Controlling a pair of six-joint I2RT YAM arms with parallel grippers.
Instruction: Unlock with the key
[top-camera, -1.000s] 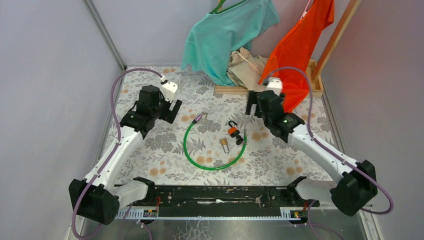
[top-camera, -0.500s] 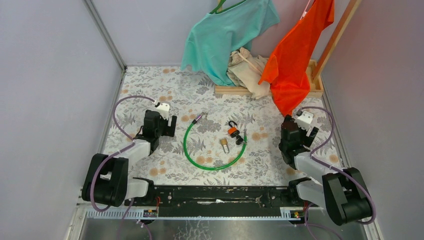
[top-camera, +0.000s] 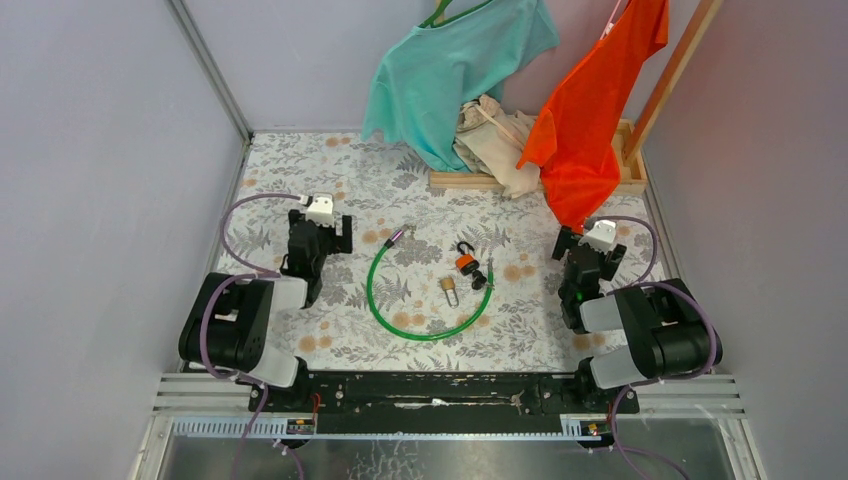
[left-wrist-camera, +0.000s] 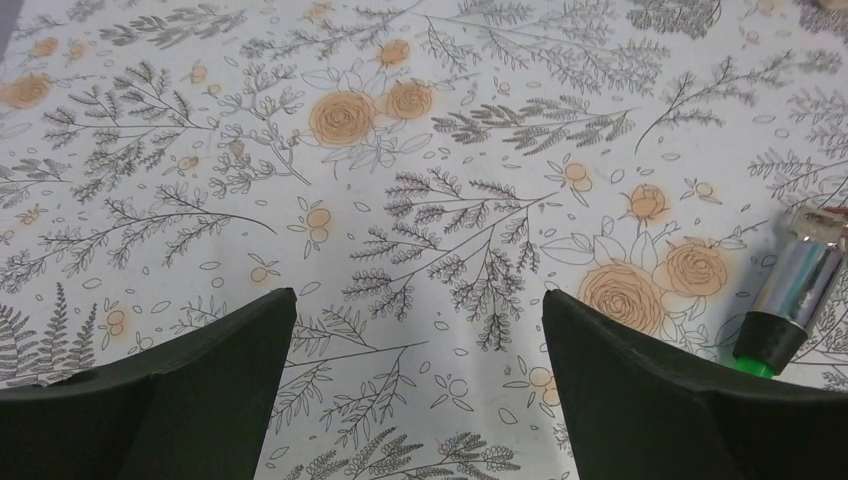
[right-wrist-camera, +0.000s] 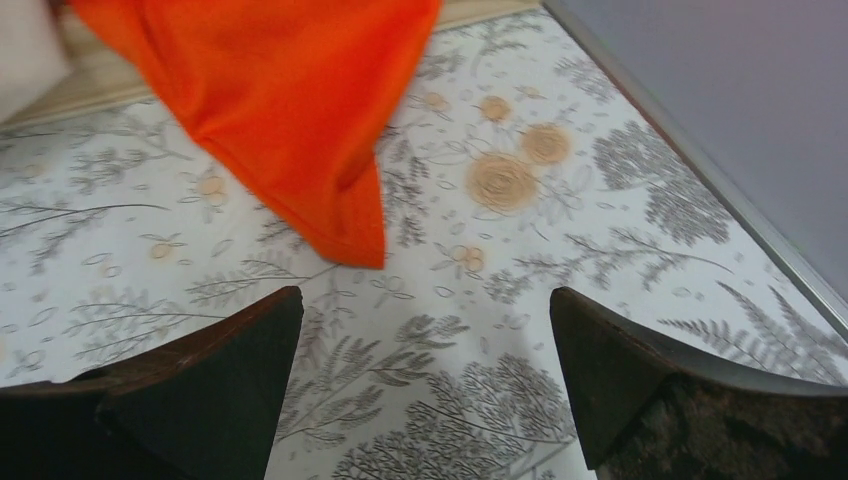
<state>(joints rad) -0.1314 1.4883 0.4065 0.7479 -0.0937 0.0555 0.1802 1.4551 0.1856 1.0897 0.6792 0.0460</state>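
Both arms have folded back to the frame's sides, left pincer (top-camera: 322, 238) and right pincer (top-camera: 588, 252) open and empty, so the key (top-camera: 481, 277) lies unheld beside the padlock (top-camera: 465, 262) mid-frame.

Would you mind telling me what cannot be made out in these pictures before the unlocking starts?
- Key: top view, too small to tell blade from head; outside both wrist views.
- Orange padlock: top view, keyhole too small to see.
- Cable end: left wrist view, cut by the right edge.
- Orange shirt: right wrist view, cut by the top edge.
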